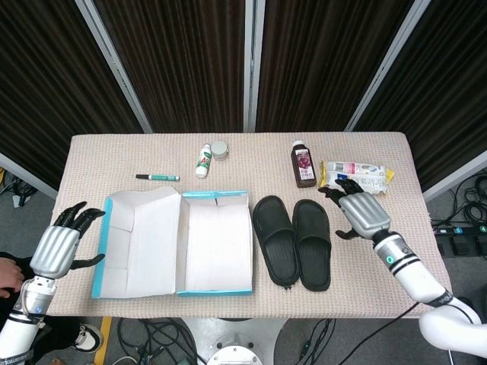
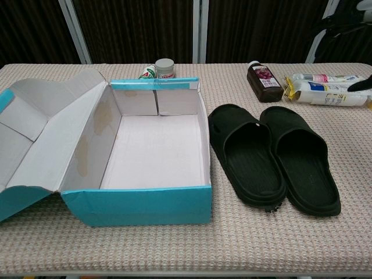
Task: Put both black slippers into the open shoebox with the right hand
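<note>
Black rubber slippers lie side by side on the table, toes pointing away from the robot: the left black slipper (image 1: pixel 275 239) is just beside the box wall, and the right black slipper (image 1: pixel 313 242) touches it along the inner edge. Neither one is in the box yet, so the task is at its beginning. The open shoebox of white cardboard with turquoise outside (image 2: pixel 152 203) stands with its lid folded out flat to the left. I think this leaves the whole opening free for a slipper coming from the right side.

The right hand (image 1: pixel 360 211) hangs over the table near the right slipper, fingers apart and holding nothing. It looks placed for a reach to that slipper, which is the nearer one. The left hand (image 1: pixel 59 245) waits at the table's left edge, beside the lid, fingers also spread and empty; the task does not need it.

Behind the slippers there is a dark brown bottle with purple label (image 1: pixel 303 165) and a white and yellow packet (image 1: pixel 356 176). They are near the hand's path and could be knocked. A small white bottle (image 1: pixel 203 161), a small grey jar (image 1: pixel 219 149) and a green pen (image 1: pixel 157 177) lie behind the box.

The table has a beige woven cloth (image 1: pixel 380 274). Behind it hang dark curtains (image 1: pixel 183 61) between light metal posts.
</note>
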{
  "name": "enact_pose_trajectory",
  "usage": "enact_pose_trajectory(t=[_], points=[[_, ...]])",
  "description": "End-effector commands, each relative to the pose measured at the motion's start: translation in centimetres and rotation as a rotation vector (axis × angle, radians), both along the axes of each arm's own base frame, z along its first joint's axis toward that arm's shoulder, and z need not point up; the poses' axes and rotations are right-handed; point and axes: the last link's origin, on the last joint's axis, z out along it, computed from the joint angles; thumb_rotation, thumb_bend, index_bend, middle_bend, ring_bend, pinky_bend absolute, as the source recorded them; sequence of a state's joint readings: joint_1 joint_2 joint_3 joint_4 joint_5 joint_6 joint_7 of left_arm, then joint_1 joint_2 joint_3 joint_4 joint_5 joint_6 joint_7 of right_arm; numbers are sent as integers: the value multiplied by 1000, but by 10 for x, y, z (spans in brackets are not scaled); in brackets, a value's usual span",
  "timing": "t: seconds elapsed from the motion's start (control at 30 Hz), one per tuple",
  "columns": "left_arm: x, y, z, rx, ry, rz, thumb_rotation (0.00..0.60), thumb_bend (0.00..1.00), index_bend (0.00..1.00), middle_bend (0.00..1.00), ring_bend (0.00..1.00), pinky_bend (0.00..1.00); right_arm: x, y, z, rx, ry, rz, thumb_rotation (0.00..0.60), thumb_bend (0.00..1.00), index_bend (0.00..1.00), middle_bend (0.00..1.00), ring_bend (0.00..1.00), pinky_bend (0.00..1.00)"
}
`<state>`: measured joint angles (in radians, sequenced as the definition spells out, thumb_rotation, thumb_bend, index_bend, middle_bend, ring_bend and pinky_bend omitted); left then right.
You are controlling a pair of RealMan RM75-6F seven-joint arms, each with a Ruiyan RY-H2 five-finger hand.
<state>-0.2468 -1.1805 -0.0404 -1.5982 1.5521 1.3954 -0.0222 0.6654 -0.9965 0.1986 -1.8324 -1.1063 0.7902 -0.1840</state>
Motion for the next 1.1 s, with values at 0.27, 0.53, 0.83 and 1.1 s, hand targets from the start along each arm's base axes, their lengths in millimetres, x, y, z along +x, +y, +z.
enact_pose_trajectory(t=[0.27,0.53,0.83,1.1], points=[[-3,1,1,-21,-25,5,600,4,211,210,90,163,54,-27,-69,160,87,4,600,27,80,174,0,6],[-10,1,7,-23,-65,17,600,4,207,210,91,163,73,-35,-105,208,164,-24,600,34,38,121,0,0],[-14,5,6,-33,-73,19,600,4,207,210,90,163,84,-43,-132,225,243,-40,600,34,11,119,0,0],[-19,4,6,-42,-73,29,600,4,207,210,90,163,88,-50,-147,208,279,-66,600,27,0,120,0,0]])
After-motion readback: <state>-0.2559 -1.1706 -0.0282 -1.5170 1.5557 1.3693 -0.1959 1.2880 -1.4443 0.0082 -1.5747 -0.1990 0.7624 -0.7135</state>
